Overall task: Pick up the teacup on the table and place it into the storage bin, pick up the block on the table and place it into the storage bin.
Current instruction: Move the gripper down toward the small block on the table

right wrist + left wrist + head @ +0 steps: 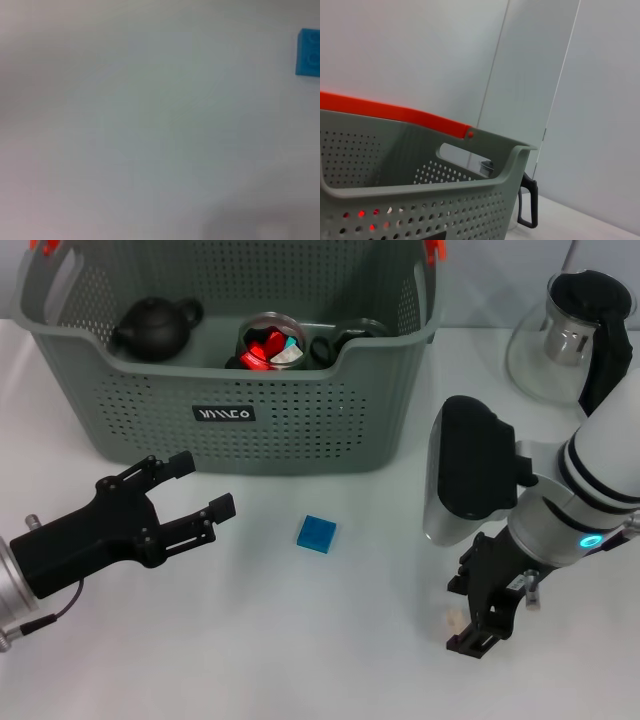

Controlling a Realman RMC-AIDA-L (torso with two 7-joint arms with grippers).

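- My right gripper (478, 625) points down at the white table (330, 640), on the right-hand side of the blue block (316, 534) and well apart from it. Its fingers are spread well open. A small pale shape sits on the table touching its tip; I cannot say what it is.
- My left gripper (190, 492) hovers on the block's other side, near it, with its fingers spread wide and nothing between them.
- The block lies flat on the table between the two grippers, with bare table all round it; nothing blocks it.
- The storage bin (300, 400) stands just behind the block. Inside I see a dark teapot (155, 327) and a glass jar (272, 344) with red contents.
- A glass kettle (570, 335) with a black handle stands beside the bin, behind my right arm.
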